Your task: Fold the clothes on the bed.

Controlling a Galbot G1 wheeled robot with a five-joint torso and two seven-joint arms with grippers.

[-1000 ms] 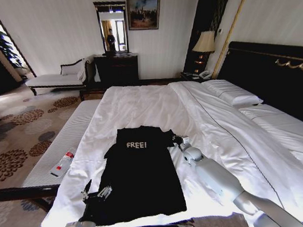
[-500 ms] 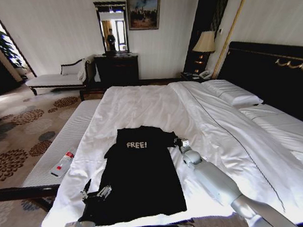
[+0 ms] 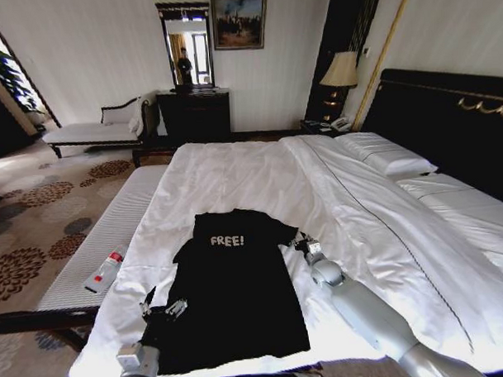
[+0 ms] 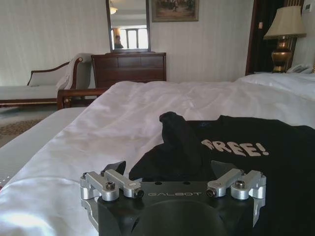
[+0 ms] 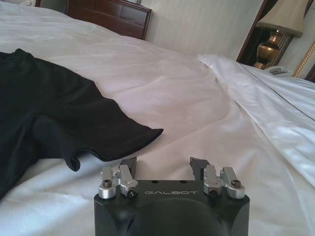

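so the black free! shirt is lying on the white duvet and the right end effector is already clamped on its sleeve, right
Not quite. The black FREE! shirt does lie on the white duvet, but the right end effector is open and holds nothing. The right wrist view shows its fingers apart just short of the sleeve, over bare duvet.

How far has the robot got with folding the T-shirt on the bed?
Done: the black T-shirt lies spread flat on the white duvet, unfolded. In hand: the left pincer is at its near left edge, the right pincer beside its right sleeve, both open, gripping nothing. Left: every fold.
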